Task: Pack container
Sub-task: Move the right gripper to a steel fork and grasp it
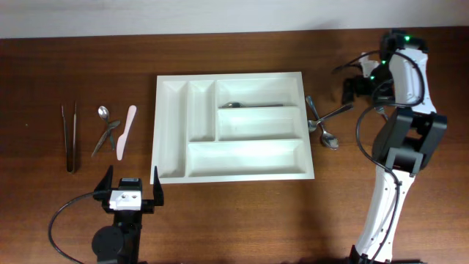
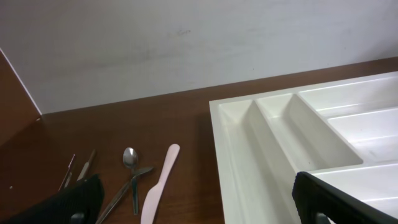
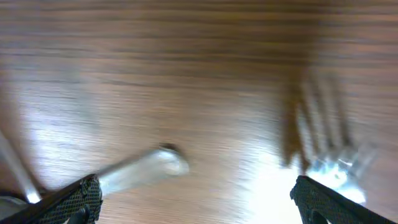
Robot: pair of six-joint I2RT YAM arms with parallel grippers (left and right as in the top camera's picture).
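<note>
The bench (image 1: 234, 220) is dark wood with a clear grain and a smooth, lightly glossy finish that throws glare in the right wrist view. The tray (image 1: 242, 158) looks like smooth white plastic with a soft sheen, and the spatula (image 1: 126, 132) like matt pale pink plastic. The spoon (image 1: 103, 112) and the blurred fork (image 3: 329, 165) are bright, reflective metal.

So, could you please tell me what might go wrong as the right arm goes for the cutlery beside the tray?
The cutlery pile right of the white tray lies crossed, so lifting one piece could drag others along. The right wrist view is blurred, so the open right gripper may miss the fork. The pile sits close to the tray's wall; a finger might nudge the tray.
</note>
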